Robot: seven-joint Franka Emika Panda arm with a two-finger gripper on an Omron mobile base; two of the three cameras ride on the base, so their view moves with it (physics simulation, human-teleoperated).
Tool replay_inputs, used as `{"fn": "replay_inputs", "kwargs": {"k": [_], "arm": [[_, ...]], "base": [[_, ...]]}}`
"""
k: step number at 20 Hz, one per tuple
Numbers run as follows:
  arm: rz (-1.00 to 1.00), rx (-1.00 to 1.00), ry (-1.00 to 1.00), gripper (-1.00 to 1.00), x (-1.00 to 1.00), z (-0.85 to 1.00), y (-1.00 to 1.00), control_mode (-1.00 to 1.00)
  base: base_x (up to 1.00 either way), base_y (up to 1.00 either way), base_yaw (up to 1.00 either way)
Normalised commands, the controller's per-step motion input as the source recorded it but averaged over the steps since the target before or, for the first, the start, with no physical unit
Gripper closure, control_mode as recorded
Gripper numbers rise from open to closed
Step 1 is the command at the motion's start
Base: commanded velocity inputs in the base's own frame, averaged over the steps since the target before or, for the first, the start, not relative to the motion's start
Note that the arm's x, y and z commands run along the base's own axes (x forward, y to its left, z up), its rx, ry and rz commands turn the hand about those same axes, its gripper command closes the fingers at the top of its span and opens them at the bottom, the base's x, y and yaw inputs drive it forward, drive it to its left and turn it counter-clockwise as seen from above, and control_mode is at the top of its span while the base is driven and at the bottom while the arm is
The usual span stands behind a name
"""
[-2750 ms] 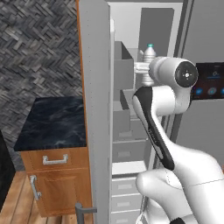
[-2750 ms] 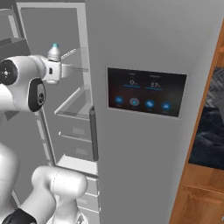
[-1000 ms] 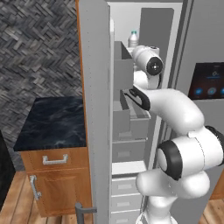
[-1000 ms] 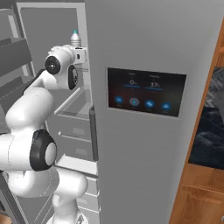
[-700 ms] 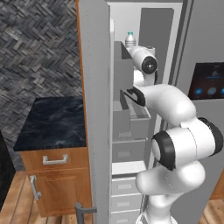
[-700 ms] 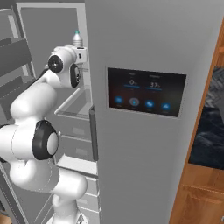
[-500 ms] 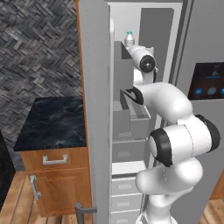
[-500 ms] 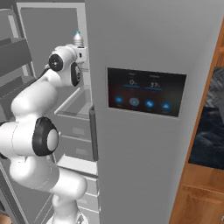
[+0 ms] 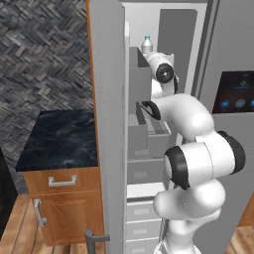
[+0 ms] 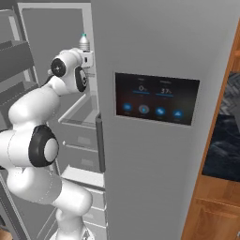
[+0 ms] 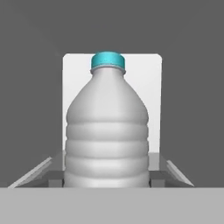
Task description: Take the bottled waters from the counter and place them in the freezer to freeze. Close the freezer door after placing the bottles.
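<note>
A clear ribbed bottled water [image 11: 107, 127] with a light blue cap stands upright right in front of the hand camera. My gripper [image 9: 148, 53] is shut on the bottle [image 9: 146, 43], holding it high inside the open freezer [image 9: 174, 54], near the top of the white compartment. From the right side, the bottle's cap [image 10: 84, 37] pokes up above my hand [image 10: 86, 57]. The freezer door [image 9: 106, 124] stands swung open on the left, its grey bins [image 9: 139, 84] facing the arm. The second bottle is out of view. The dark marbled counter [image 9: 59, 141] lies left of the door.
The grey fridge door with the dark touchscreen [image 10: 157, 97] is closed to the right of the freezer. Grey drawers [image 9: 144, 171] and a glass shelf [image 10: 79, 110] sit below my hand. Brown cabinets [image 9: 62, 211] stand under the counter.
The arm has stretched upward and deeper into the freezer, carrying the bottle from chest height to near the top. Over the last half second it has barely moved.
</note>
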Motion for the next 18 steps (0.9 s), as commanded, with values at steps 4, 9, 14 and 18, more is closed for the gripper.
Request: {"fn": "replay_inputs", "kwargs": {"k": [4, 9, 14, 18], "arm": [[-0.06, 0.00, 0.00, 1.00, -0.03, -0.53, 0.00, -1.00], [0.00, 0.00, 0.04, 1.00, 0.00, -0.41, 0.00, -1.00], [0.00, 0.00, 0.11, 1.00, -0.02, -0.22, 0.00, -1.00], [0.00, 0.02, 0.02, 1.00, -0.06, -0.09, 0.00, -1.00]], "base": [[0.00, 0.00, 0.00], [0.00, 0.00, 0.00], [0.00, 0.00, 0.00], [0.00, 0.00, 0.00]]}}
